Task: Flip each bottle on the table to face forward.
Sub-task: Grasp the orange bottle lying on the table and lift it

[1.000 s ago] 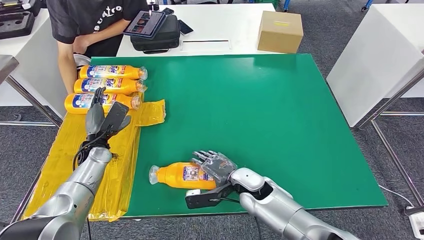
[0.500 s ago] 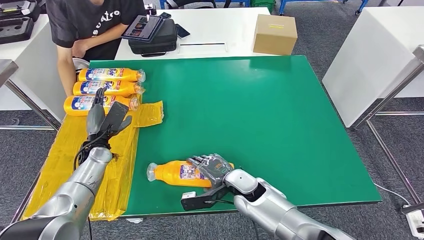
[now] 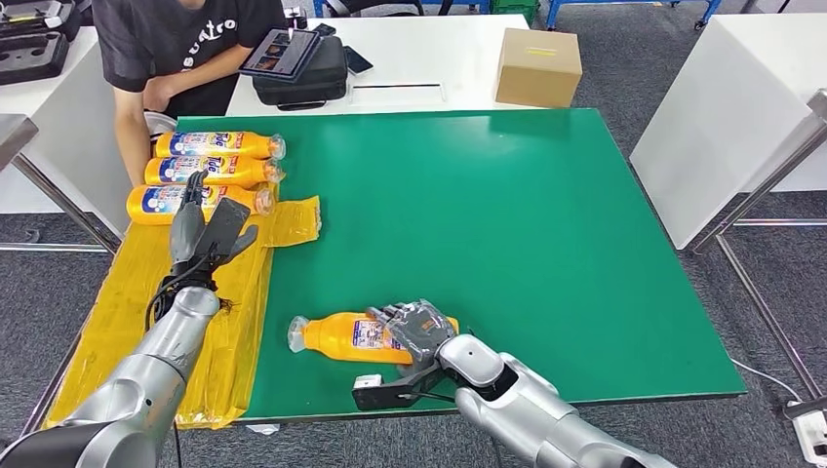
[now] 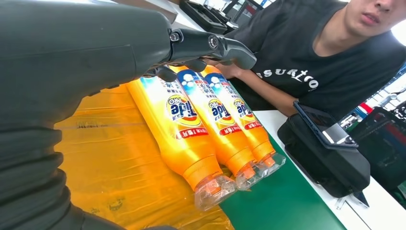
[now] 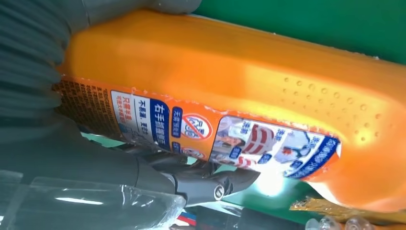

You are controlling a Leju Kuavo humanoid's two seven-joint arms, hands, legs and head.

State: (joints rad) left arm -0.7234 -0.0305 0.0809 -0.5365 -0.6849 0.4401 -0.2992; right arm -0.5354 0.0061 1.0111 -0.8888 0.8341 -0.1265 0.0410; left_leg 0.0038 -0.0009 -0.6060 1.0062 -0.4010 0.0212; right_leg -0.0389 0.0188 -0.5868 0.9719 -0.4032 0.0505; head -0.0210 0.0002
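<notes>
My right hand wraps the lying bottle, whose long axis runs sideways from my palm, cap toward my left. My left hand hovers spread and empty, farther off.

Glossy orange plastic forms the bottle lying on the matt green table, its smooth paper-like label printed in blue and white and its cap clear plastic; a patch of raised dots roughens one side in the right wrist view. The right hand over it is matt dark grey with a ribbed cover, on a brushed silver metal arm. Three more shiny orange bottles rest by a crinkled, glossy yellow plastic sheet. The left hand looks matt black. A plain brown cardboard box sits on a smooth white table
</notes>
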